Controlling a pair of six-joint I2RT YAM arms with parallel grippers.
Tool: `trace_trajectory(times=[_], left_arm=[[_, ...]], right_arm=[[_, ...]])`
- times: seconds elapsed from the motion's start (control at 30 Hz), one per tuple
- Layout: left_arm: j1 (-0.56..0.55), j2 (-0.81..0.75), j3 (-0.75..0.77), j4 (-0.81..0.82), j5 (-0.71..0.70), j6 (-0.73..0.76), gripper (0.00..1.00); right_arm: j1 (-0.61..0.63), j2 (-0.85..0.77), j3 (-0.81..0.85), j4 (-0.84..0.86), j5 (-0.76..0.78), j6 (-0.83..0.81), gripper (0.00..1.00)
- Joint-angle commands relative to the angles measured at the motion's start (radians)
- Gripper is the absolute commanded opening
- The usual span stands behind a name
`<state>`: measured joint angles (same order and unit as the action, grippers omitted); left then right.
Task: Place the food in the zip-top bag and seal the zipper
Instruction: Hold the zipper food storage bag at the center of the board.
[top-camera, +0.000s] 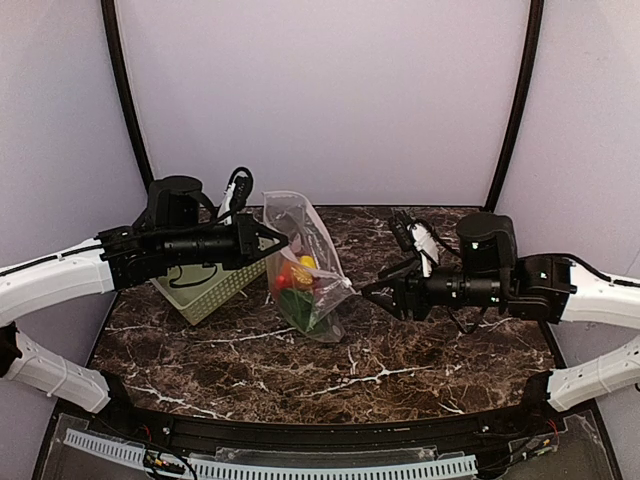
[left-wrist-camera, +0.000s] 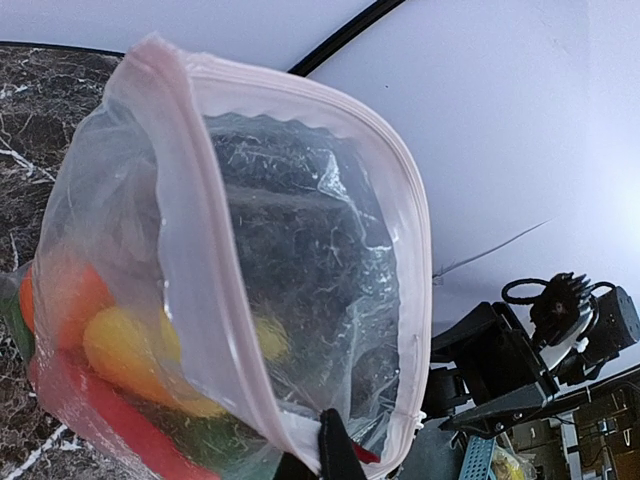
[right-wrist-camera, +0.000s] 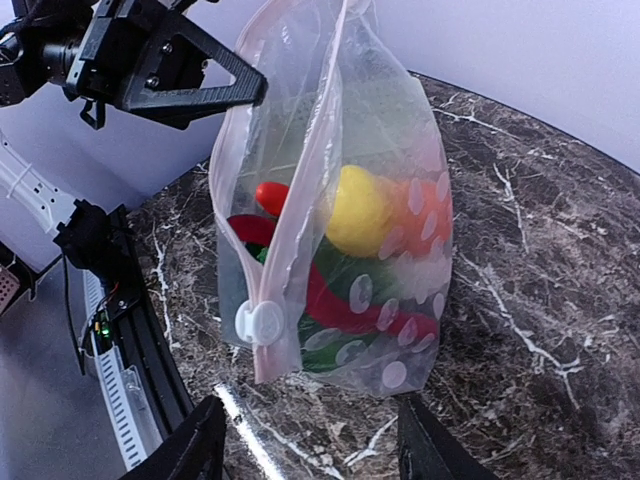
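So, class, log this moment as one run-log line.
food: inside zip-top bag | zipper: unsealed, mouth open | left jaws: shut on bag rim | right jaws: open, facing bag

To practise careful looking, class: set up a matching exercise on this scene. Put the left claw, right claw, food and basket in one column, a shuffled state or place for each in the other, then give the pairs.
Things:
1. left claw
2. right claw
3. food
4. basket

States or places:
A. inside the zip-top bag
B. open, holding nothing
C. pale green, standing on the table
D. shut on the bag's rim

Pairs: 1-D, 2-B, 3-A, 4-C
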<state>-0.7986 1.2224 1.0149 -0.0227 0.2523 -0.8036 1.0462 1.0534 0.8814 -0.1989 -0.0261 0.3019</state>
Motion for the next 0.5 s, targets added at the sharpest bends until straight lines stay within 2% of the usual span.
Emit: trace_trajectory(times=[0.0,0.47], left_arm=[[0.006,-0.032,0.005,-0.022,-0.016,0.017,0.01],[0.006,-0.033,0.019,-0.052,-0.022,0.028,0.01]], right_arm=[[0.050,0.004,-0.012,0.106,-0.021,-0.024,0.53],[0.081,0.090,-0.005,0.176,-0.021,-0.047,0.26]])
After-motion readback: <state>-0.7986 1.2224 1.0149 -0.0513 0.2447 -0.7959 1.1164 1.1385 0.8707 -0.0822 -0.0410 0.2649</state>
